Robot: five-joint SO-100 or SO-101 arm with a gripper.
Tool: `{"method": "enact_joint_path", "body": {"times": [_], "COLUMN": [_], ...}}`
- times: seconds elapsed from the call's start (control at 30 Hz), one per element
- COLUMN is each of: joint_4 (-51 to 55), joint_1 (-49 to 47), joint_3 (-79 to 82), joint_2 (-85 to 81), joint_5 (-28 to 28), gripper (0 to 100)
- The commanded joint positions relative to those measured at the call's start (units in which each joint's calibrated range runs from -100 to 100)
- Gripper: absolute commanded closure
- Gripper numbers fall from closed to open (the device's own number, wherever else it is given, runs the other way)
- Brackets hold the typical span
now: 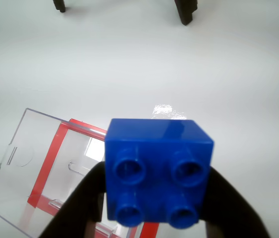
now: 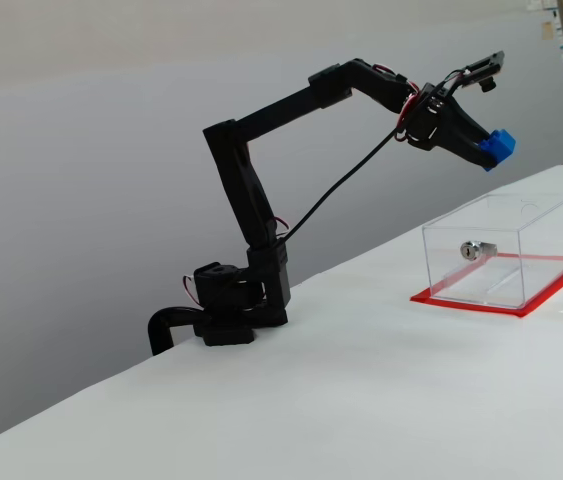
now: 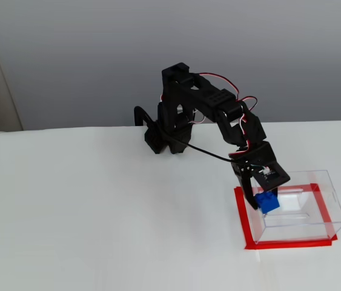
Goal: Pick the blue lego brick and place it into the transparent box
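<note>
Blue lego brick (image 1: 158, 171) sits clamped between the two dark fingers of the gripper (image 1: 154, 208), its four round studs facing the wrist camera. In a fixed view the brick (image 2: 499, 147) hangs in the air at the end of the outstretched black arm (image 2: 291, 105), above the transparent box (image 2: 506, 250) and clear of it. The box rests on the white table (image 2: 361, 400) inside a red tape outline (image 2: 481, 303), with a small silver lock (image 2: 472, 249) on its near wall. In the other fixed view the brick (image 3: 268, 201) shows over the box's left end (image 3: 297, 209). In the wrist view the box (image 1: 40, 173) lies below and to the left of the brick.
</note>
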Motion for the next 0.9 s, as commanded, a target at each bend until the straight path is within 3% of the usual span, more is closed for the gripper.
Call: {"method": "enact_joint_path", "body": {"times": [0.0, 0.43, 0.87], "joint_4": [0.03, -0.49, -0.84], "joint_1": [-4.85, -17.86, -20.52], "joint_3": [-2.57, -3.02, -2.66], "joint_2": [-3.52, 2.17, 7.94], "joint_5": [0.38, 0.33, 0.22], "gripper": [85, 85, 84]}}
